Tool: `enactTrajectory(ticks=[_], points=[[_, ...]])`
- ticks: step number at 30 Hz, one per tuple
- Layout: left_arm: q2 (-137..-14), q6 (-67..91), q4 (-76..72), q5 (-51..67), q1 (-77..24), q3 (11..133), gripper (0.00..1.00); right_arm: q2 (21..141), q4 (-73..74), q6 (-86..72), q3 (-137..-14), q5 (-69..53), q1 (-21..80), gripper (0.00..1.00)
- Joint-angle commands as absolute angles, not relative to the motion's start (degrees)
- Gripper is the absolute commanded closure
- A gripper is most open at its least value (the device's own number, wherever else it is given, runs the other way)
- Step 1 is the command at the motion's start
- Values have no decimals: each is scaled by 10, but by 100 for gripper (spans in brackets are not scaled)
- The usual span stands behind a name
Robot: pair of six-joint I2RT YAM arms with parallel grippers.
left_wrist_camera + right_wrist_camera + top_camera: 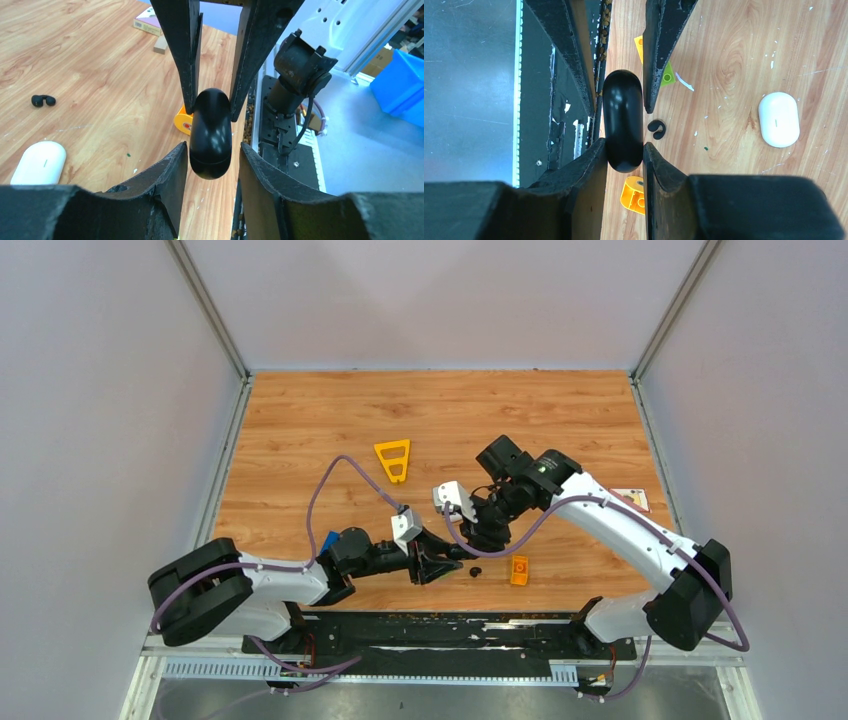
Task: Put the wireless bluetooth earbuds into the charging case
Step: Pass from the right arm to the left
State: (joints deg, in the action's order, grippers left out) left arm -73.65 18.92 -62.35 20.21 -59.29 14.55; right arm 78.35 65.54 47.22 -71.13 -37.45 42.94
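Along right gripper's fingers, black case lies lengthwise.

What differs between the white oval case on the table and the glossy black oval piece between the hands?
Colour: the white case is white; the black piece is glossy black. Pose: the white case lies flat on the table; the black piece hangs above it, clamped by the right hand. Both are smooth rounded ovals.

Earbud left of brick (both on table)
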Motion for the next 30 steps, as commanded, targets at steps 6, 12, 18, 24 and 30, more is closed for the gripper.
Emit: enactTrajectory(ticks=[6,12,18,24,30], points=[[-774,226,-711,210,-596,146,54,761,650,472,-707,-376,432,85],[-781,227,-719,209,-595,143,61,759,651,472,-708,-374,432,85],[-791,216,-733,212,-595,141,84,757,650,463,-706,-385,432,80],[-811,196,-746,235,-595,144,100,759,643,444,-705,-392,430,63],[-803,171,-744,236,-595,139,100,774,648,440,-720,-418,394,61]])
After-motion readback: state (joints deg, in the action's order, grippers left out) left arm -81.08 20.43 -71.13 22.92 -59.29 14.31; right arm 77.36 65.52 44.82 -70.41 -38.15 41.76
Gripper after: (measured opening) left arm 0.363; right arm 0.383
